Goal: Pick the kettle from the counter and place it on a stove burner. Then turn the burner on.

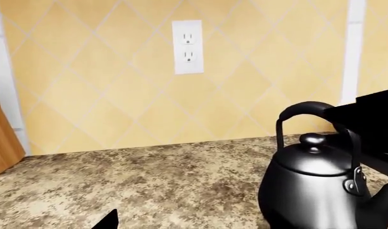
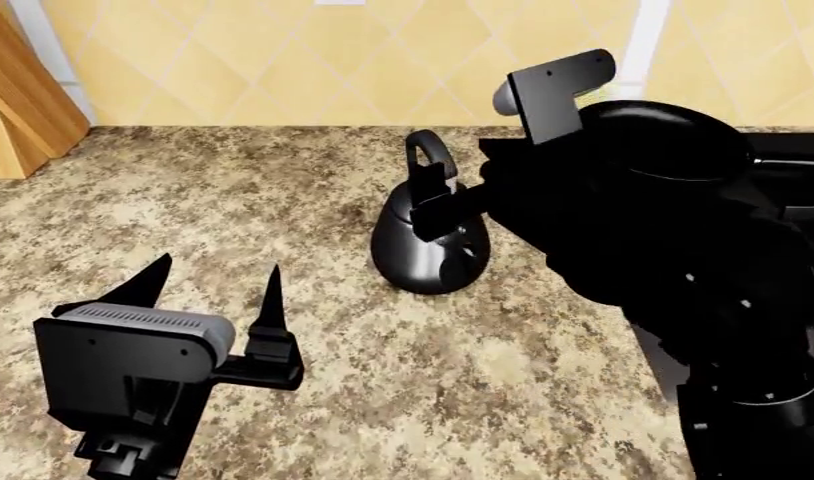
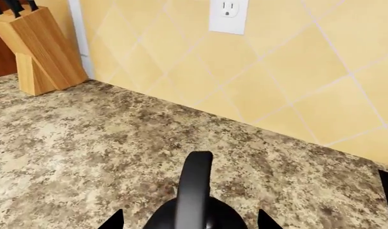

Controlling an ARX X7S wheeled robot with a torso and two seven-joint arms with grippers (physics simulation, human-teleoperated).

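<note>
The right gripper (image 2: 441, 200), jaws spread wide, is straddling the kettle (image 2: 427, 245) handle on the counter (image 2: 180, 200), needing to close before lifting; the left gripper (image 2: 214, 290) is idling wide open.

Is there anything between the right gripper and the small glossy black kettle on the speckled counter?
Nothing visible. The right gripper is already at the glossy black kettle, its fingertips on either side of the arched handle. The speckled counter around it looks bare.
</note>
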